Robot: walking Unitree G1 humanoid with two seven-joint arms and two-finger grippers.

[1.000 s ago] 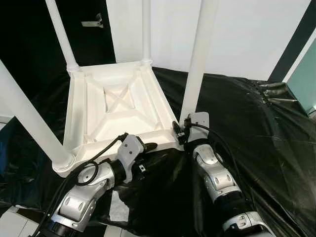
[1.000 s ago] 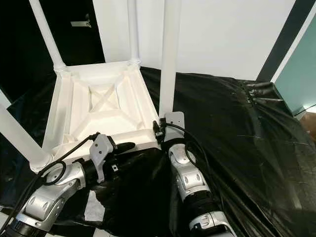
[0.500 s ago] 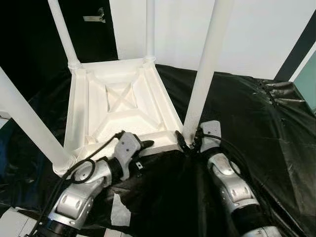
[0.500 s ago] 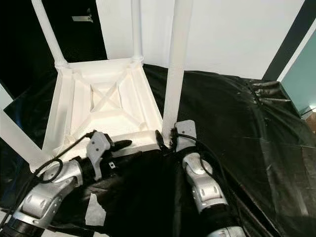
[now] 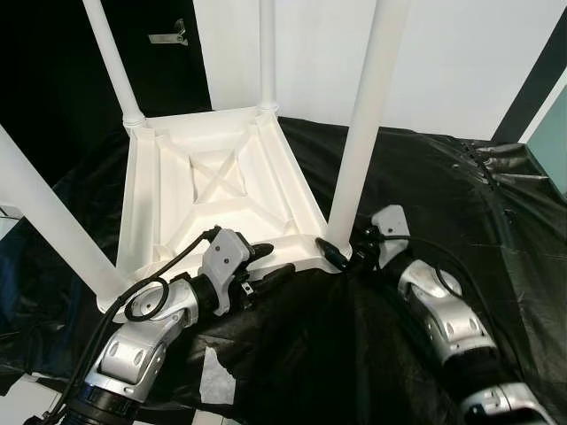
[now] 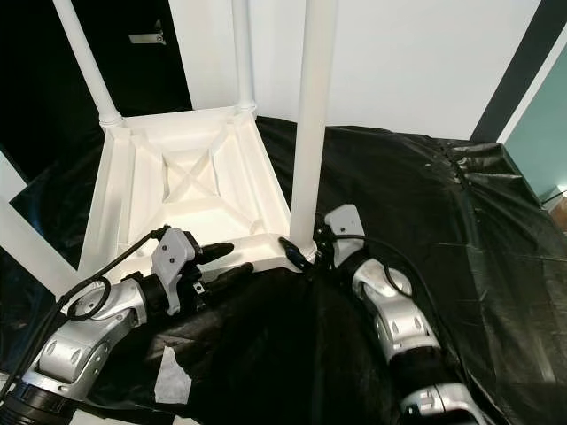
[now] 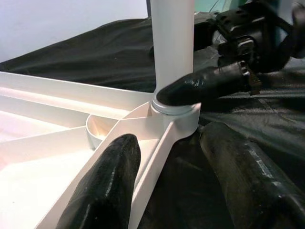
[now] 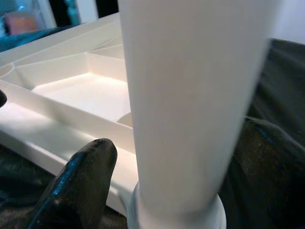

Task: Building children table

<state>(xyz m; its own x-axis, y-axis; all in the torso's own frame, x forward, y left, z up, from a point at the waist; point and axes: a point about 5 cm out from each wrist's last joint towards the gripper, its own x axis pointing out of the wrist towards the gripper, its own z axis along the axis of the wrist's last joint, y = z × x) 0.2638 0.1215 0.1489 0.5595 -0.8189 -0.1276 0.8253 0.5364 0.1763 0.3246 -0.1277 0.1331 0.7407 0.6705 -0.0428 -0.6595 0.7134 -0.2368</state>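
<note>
The white children's table (image 5: pixel 142 204) lies upside down on a black sheet with its four legs pointing up. My left gripper (image 5: pixel 268 263) is open astride the near rim: one finger (image 7: pixel 107 186) lies over the inner side and the other finger (image 7: pixel 243 186) sits outside above the sheet. My right gripper (image 5: pixel 341 251) is open around the near right leg (image 5: pixel 363 133) just above its collar. One of its fingers (image 7: pixel 205 86) lies across the leg's base. From the right wrist, the leg (image 8: pixel 186 95) stands close, with a finger (image 8: pixel 76 186) beside it.
The black sheet (image 5: pixel 425 195) covers the floor and is rumpled to the right. A white scrap (image 5: pixel 213 376) lies on it near my left arm. The other legs (image 5: pixel 111 62) (image 5: pixel 266 53) (image 5: pixel 53 221) stand tall around the frame. A white wall is behind, and a dark door is at far left.
My right arm has swung out to the right while its gripper stayed at the base of the near right leg. The left gripper has moved slightly left and forward.
</note>
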